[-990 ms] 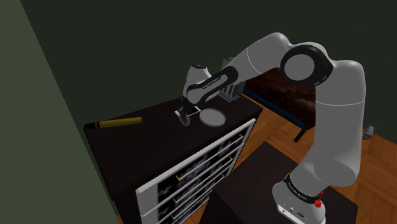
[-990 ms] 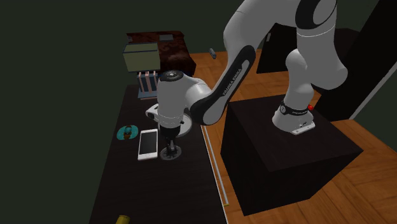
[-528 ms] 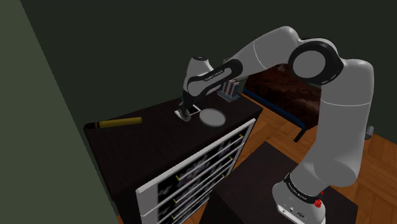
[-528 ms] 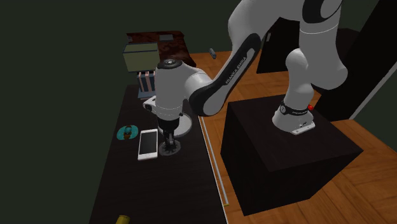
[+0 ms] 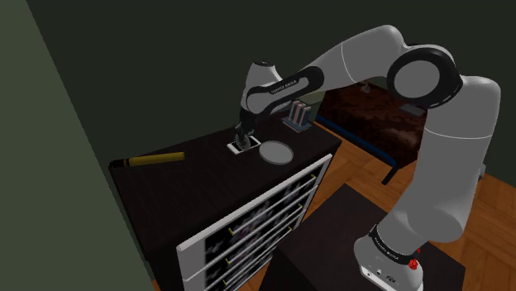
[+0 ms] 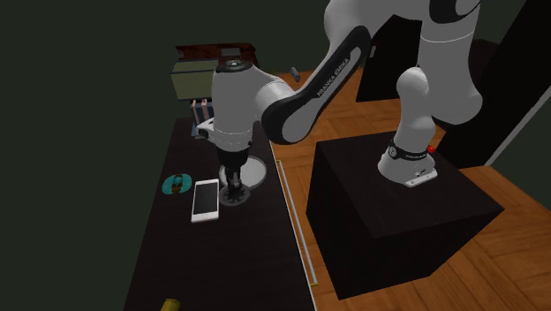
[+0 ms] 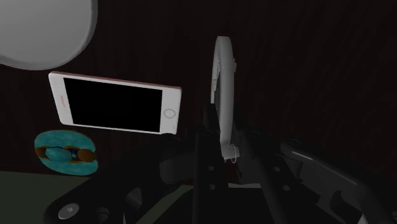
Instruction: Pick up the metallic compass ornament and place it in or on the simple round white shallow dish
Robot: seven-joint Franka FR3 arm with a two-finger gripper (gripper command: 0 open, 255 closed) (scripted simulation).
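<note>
The metallic compass ornament (image 7: pixel 221 76), a grey ring on a small base, stands edge-on between my gripper's fingers. My gripper (image 7: pixel 224 137) is shut on its lower part. In the second exterior view the gripper (image 6: pixel 234 181) points straight down and holds the ornament (image 6: pixel 237 196) a little above the dark dresser top, at the near edge of the round white shallow dish (image 6: pixel 256 173). From the shoulder view the gripper (image 5: pixel 242 140) hangs just left of the dish (image 5: pixel 276 152). The dish's rim (image 7: pixel 38 32) shows beyond the phone in the wrist view.
A white phone (image 6: pixel 206 200) lies flat beside the gripper, with a teal round trinket (image 6: pixel 177 184) past it. A rack of upright items (image 6: pixel 205 115) and an olive box (image 6: pixel 196 79) stand at the dresser's far end. A yellow stick (image 5: pixel 153 159) lies near the wall.
The gripper has risen from the dresser top with the compass ornament in it and shifted slightly toward the dish. The arm's elbow has swung higher.
</note>
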